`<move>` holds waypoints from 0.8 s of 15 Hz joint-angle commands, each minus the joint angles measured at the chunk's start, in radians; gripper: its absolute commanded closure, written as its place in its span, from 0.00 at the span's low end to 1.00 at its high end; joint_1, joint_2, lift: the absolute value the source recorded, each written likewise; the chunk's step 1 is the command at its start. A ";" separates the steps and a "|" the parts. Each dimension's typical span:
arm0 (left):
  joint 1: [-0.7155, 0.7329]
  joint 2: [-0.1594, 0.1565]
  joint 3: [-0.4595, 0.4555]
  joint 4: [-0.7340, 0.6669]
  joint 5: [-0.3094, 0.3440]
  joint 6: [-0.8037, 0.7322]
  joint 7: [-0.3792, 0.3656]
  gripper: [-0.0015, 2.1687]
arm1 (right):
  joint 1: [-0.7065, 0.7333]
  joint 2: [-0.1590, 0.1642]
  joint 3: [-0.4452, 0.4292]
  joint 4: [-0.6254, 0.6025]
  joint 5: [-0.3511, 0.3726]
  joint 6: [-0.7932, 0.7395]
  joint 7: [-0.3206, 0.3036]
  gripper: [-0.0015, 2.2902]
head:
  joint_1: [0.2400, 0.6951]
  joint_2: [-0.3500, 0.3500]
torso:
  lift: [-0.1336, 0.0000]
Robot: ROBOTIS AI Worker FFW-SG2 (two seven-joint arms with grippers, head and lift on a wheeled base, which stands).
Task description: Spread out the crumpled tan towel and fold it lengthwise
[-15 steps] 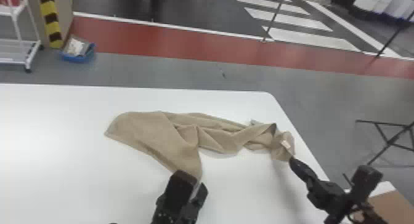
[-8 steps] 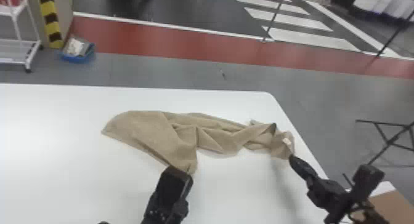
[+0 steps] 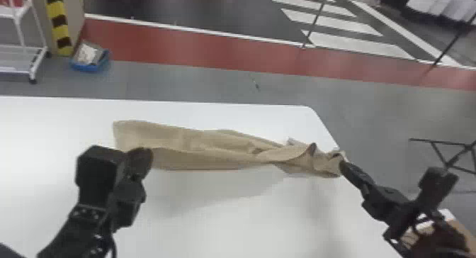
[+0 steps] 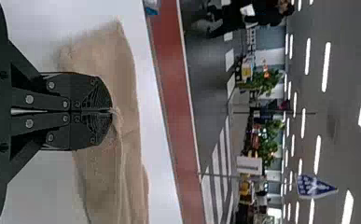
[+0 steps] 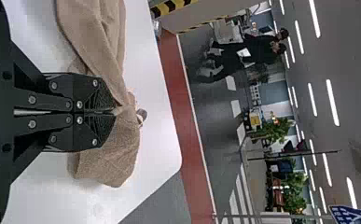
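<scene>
Here, a crumpled tan cloth towel [image 3: 212, 147] is stretched across a white table [image 3: 212, 225], pinched toward its left end by the closed black left gripper [image 4: 111, 111], at its bunched right end by the closed black right gripper [image 5: 115, 112]. Spreading appears in hand; untwisting is needed before folding. Far left, pale items [image 3: 86, 54] are held in a blue bin [image 3: 79, 66].

Towel [image 3: 212, 151] on tbl [image 3: 262, 225], bin [image 3: 83, 66] on flr [image 3: 177, 84] behind, to L.

A blue bin [image 3: 85, 67] sits near a white wheeled rack [image 3: 36, 64].
</scene>
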 commanded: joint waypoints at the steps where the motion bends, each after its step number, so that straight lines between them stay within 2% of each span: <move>1: 0.069 0.035 0.157 -0.116 0.026 0.008 0.010 0.64 | -0.039 -0.045 -0.059 -0.015 -0.015 0.080 -0.028 0.75 | 1.00 0.00 | 0.07; 3: 0.102 0.058 0.301 -0.172 0.114 0.033 0.043 0.64 | -0.093 -0.098 -0.076 0.047 -0.003 0.123 -0.087 0.75 | 1.00 0.00 | 0.07; 4: 0.108 0.073 0.370 -0.185 0.169 0.036 0.043 0.64 | -0.099 -0.104 -0.077 0.054 -0.003 0.147 -0.102 0.75 | 1.00 0.00 | 0.07; 5: 0.115 0.082 0.410 -0.203 0.196 0.039 0.043 0.64 | -0.104 -0.104 -0.077 0.054 -0.011 0.172 -0.105 0.75 | 1.00 0.00 | 0.07; 9: 0.104 0.099 0.442 -0.225 0.201 0.042 0.037 0.64 | -0.165 -0.103 -0.019 0.051 0.018 0.203 -0.122 0.75 | 1.00 0.00 | 0.07; 12: -0.005 0.107 0.441 -0.129 0.227 0.042 0.016 0.64 | -0.277 -0.091 0.088 0.115 0.058 0.203 -0.156 0.75 | 1.00 0.01 | 0.07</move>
